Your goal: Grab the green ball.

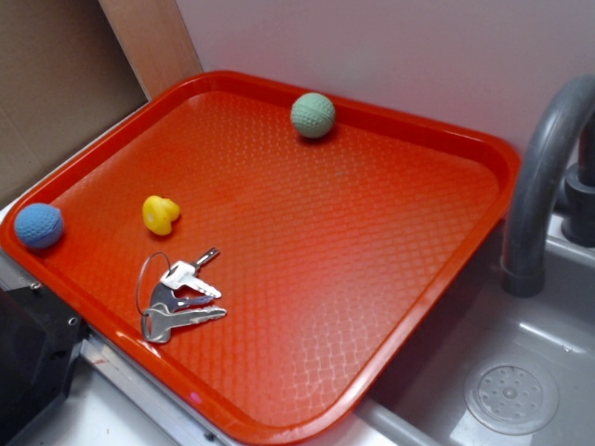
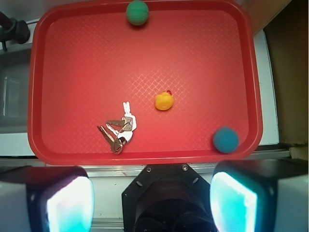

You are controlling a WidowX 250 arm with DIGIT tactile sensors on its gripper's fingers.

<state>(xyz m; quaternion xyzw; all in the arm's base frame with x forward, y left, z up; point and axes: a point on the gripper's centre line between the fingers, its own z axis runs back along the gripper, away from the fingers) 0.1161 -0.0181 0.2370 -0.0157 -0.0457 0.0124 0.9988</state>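
The green ball (image 1: 313, 115), pale green and dimpled, rests on the red tray (image 1: 372, 260) against its far rim. In the wrist view the green ball (image 2: 137, 12) sits at the top of the frame, at the tray's (image 2: 77, 67) far edge. My gripper (image 2: 152, 203) hovers high above, outside the tray's near rim, far from the ball. It is open, its two fingers (image 2: 67, 203) spread wide with nothing between them. The exterior view does not show the gripper.
A blue textured ball (image 1: 39, 226) lies at the tray's left corner. A yellow rubber duck (image 1: 160, 214) and a bunch of keys (image 1: 178, 295) lie in the near-left part. A grey faucet (image 1: 537, 177) and a sink drain (image 1: 511, 397) are to the right.
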